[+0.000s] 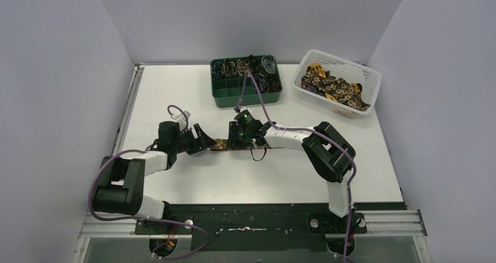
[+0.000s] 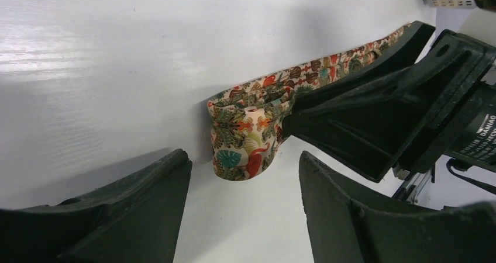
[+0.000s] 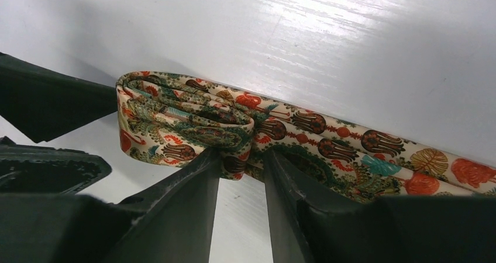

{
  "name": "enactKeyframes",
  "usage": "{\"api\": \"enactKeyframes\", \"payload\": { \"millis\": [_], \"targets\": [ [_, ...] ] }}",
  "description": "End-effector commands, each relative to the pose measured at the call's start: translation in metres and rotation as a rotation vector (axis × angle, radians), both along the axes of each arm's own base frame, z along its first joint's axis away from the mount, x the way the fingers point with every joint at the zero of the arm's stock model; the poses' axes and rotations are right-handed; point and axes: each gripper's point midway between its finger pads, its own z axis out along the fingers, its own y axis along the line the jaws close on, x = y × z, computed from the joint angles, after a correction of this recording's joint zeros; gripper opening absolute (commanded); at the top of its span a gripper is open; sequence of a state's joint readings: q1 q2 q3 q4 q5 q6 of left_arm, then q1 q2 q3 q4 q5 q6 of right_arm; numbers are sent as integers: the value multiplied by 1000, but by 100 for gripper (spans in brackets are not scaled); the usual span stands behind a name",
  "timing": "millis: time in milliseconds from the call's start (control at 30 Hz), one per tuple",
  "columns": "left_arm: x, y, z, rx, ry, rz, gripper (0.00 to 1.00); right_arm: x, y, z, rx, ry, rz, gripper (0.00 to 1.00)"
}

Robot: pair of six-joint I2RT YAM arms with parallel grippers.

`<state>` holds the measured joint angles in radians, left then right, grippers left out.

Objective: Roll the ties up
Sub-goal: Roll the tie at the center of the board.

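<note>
imo tight, even turns mattered most: right claw point(image 3: 241, 163) was part open around the tie point(image 3: 327, 140) at its fold, well off the table point(image 1: 175, 87) edges, left claw point(image 2: 243, 156) spread beside it.

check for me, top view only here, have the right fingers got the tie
Observer: Not yet, the right fingers are part open at the tie just behind its folded end.
Operator: how far is the roll
Observer: Barely begun: one loose flat fold, the rest a straight strip.
Operator: and the left
Observer: The left fingers stand open, the fold ahead between them, untouched.
</note>
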<state>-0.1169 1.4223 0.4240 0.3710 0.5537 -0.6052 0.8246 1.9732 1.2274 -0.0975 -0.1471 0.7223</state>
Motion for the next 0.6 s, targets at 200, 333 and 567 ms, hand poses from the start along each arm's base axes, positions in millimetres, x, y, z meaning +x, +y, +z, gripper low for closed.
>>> {"api": "enactKeyframes", "payload": {
  "millis": [200, 333, 567],
  "targets": [
    [8, -13, 3, -13, -32, -31, 61, 7, 6, 16, 50, -13, 26, 45],
    [18, -7, 31, 13, -113, 40, 64, 14, 15, 41, 90, -57, 46, 50],
    [22, 7, 40, 108, -113, 64, 66, 22, 14, 57, 98, -93, 32, 52]
  ]
}}
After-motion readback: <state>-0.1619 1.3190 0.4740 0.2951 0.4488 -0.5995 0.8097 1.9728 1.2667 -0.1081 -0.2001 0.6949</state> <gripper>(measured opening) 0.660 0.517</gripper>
